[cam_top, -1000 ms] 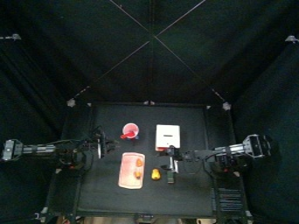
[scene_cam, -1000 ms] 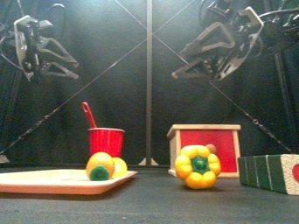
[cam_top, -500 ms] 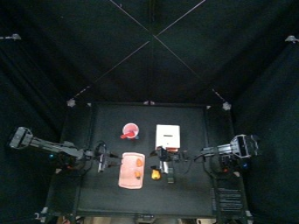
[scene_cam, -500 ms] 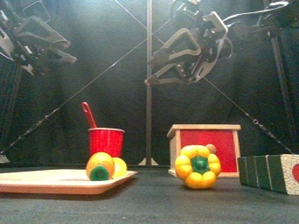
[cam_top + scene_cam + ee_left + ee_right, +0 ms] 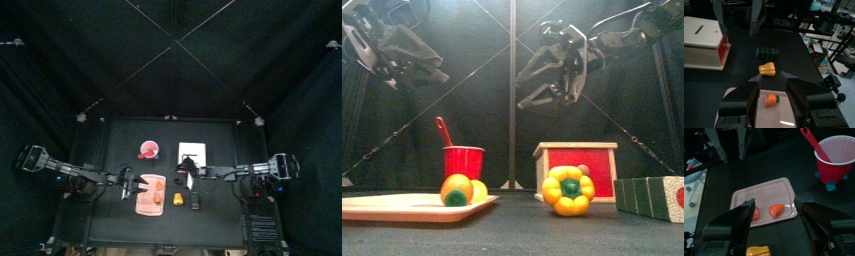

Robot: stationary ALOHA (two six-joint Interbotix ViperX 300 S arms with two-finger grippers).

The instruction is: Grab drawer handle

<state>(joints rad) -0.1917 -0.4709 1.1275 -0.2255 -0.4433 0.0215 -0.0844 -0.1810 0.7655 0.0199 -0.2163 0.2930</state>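
The drawer handle on the white box's red front sits well below both raised, spread-jawed grippers, left gripper and right gripper, beside a pink tray holding orange pieces.

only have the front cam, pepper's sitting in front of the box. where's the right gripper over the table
Observer: In the top view the right gripper hangs at the front edge of the white box, not yet down at the drawer handle.
Operator: and the left one
Observer: The left gripper is above the pink tray; its wrist view shows its jaws open with nothing between them.
Operator: right jaws open too
Observer: Yes, the right wrist view shows them wide apart and empty.
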